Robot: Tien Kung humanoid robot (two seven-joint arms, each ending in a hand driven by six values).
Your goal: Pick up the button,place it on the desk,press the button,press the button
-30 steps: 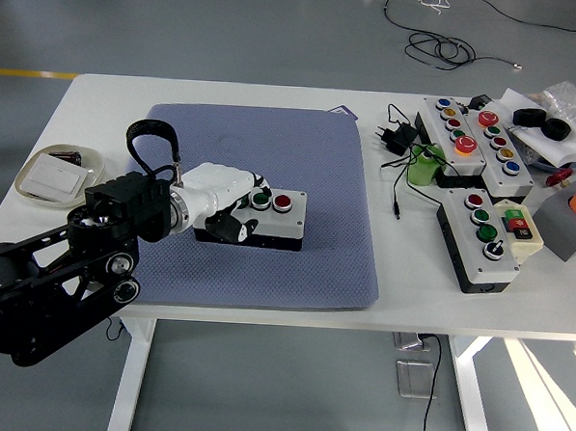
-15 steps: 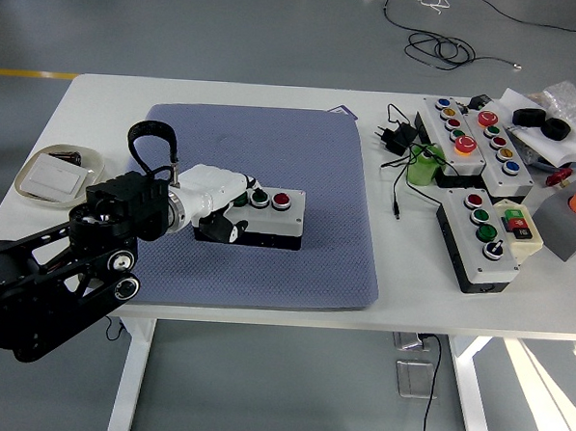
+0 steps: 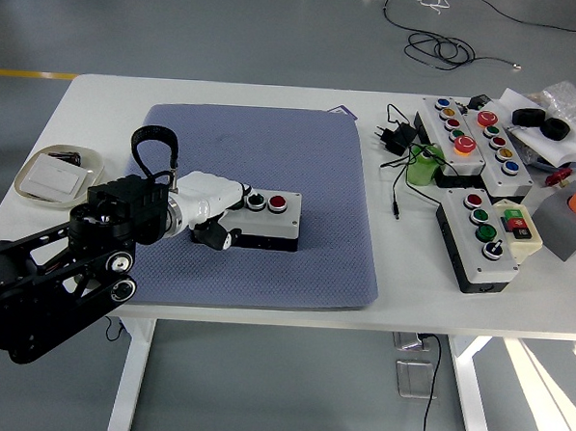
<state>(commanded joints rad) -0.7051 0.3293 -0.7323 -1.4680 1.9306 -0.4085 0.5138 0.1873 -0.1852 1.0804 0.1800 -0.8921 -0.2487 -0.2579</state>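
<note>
Since a second ago the left hand [image 3: 214,204] has slid back left, uncovering the green button on the button box [image 3: 261,220]. Its fingers are curled over the box's left end, though I can't tell if they're really gripping. Box sits on the blue mat [image 3: 301,158], mid-table.

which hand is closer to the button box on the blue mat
Left. The left hand lies over the left end of the button box on the blue mat, touching it. The right hand is out of view.
</note>
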